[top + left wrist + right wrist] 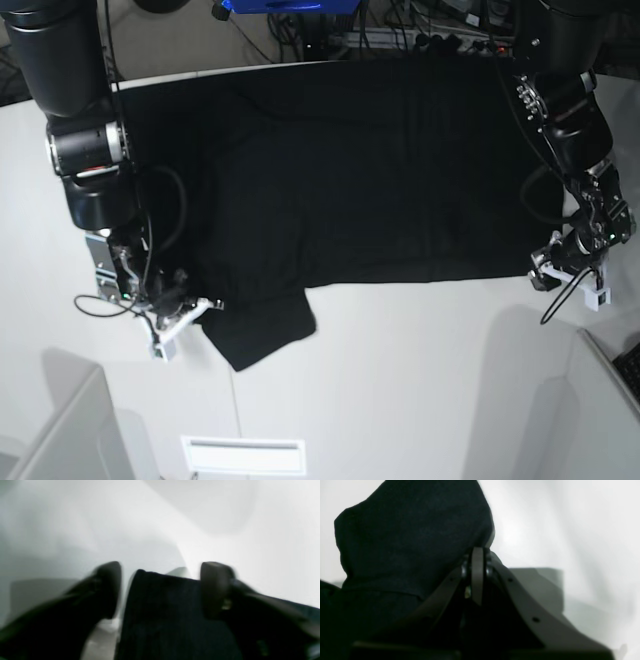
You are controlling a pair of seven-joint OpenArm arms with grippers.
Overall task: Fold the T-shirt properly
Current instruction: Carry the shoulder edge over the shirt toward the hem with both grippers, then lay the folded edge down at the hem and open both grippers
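I saw the black T-shirt spread plain side up across the white tabletop. At its near sleeve, the right end effector pinched the cloth; at its opposite hem, the left end effector straddled a fold, fingers apart.

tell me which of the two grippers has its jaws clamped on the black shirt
The right gripper, on the base view's left: its jaws meet on the black cloth T-shirt. The left gripper's jaws stand apart around an edge.

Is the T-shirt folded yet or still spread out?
Mostly spread. In the base view the T-shirt lies flat across the table, with only its near corner by the right gripper bunched up.
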